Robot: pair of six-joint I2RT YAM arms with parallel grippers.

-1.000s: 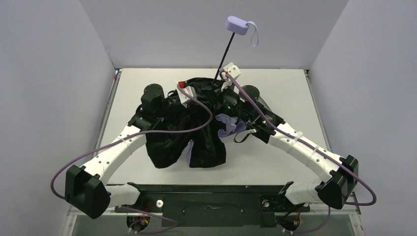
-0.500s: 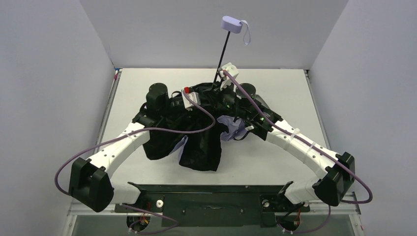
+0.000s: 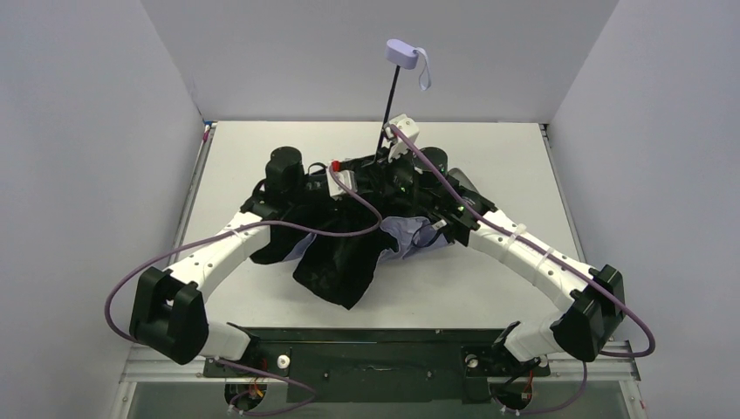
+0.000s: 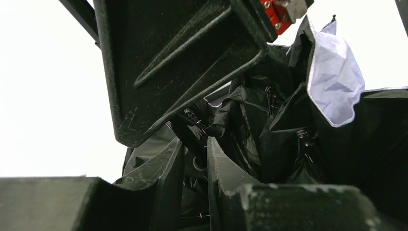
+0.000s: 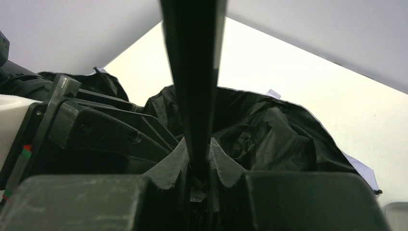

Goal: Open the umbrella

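Note:
The umbrella stands half folded at mid table. Its lavender knob handle (image 3: 401, 52) with strap is high up on the thin black shaft (image 3: 390, 100). The black canopy (image 3: 336, 262) lies crumpled below, with a lavender patch (image 3: 408, 234) showing. My right gripper (image 3: 382, 155) is shut on the shaft (image 5: 195, 96), which runs up from between its fingers (image 5: 171, 171). My left gripper (image 3: 365, 179) is buried in the canopy folds; its fingers (image 4: 166, 168) are close together on a black umbrella part at the canopy's centre. The lavender fabric (image 4: 334, 82) shows to its right.
The white table (image 3: 524, 157) has grey walls on the left, back and right. A black panel (image 3: 366, 349) runs along the near edge between the arm bases. Purple cables (image 3: 140, 271) loop off both arms. A dark oblong thing (image 3: 462, 182) lies behind the right wrist.
The handle has swung left and slightly lower, and the shaft leans less to the right. Both wrists moved down, and the canopy has shifted; more lavender fabric shows.

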